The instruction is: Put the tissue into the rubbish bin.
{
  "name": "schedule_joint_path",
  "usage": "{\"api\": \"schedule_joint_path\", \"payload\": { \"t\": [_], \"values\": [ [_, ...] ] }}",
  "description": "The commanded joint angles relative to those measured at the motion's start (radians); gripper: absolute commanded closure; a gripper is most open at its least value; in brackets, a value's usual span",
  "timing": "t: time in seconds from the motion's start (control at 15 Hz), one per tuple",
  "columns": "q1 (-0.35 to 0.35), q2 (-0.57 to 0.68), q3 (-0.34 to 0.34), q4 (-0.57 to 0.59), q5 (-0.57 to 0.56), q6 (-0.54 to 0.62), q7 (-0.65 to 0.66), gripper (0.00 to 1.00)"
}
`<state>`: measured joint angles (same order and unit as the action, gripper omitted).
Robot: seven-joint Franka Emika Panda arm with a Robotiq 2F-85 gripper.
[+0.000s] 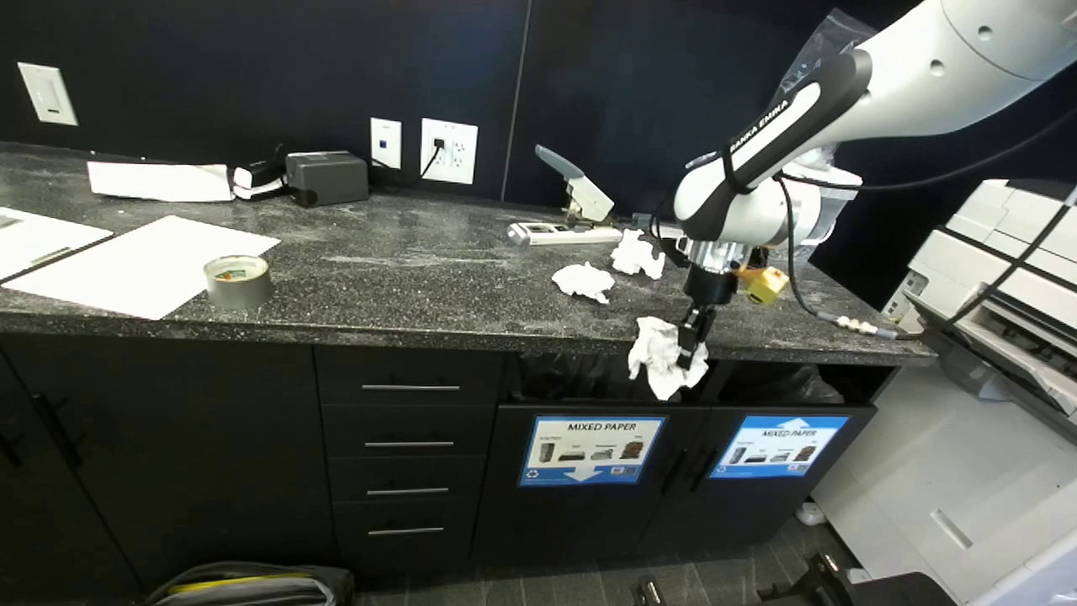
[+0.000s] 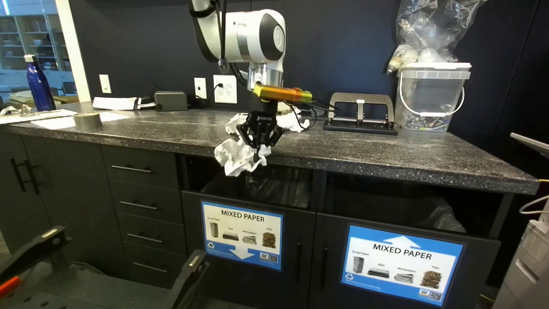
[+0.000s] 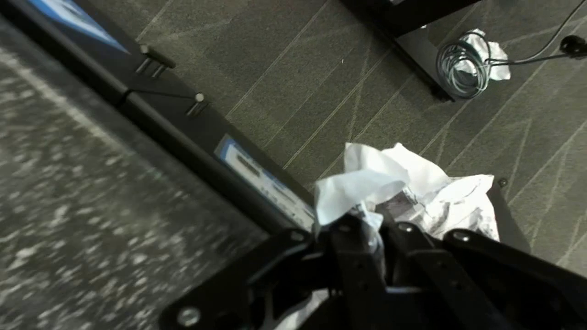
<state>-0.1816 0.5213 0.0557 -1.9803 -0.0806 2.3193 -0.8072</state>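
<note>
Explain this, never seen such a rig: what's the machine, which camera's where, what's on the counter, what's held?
It is a robot arm ending in a black tool. Two pictures come from cameras outside it, watching from different spots; the third comes from its wrist, looking down past the tool to the floor. On the counter are two crumpled tissues, paper sheets, a tape roll, a hole punch and a tub. The tool grips another tissue, out past the counter's edge.
</note>
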Motion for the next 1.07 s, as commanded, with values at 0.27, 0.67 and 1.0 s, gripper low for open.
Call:
{"api": "schedule_joint_path", "payload": {
  "t": [0.27, 0.67, 1.0],
  "values": [
    [0.034, -0.047, 0.016, -0.458, 0.027, 0.502, 0.175, 0.89],
    [0.000, -0.008, 0.000, -0.529, -0.024, 0.820, 0.334, 0.88],
    [-0.063, 0.052, -0.019, -0.486, -0.072, 0.998, 0.410, 0.88]
  ]
}}
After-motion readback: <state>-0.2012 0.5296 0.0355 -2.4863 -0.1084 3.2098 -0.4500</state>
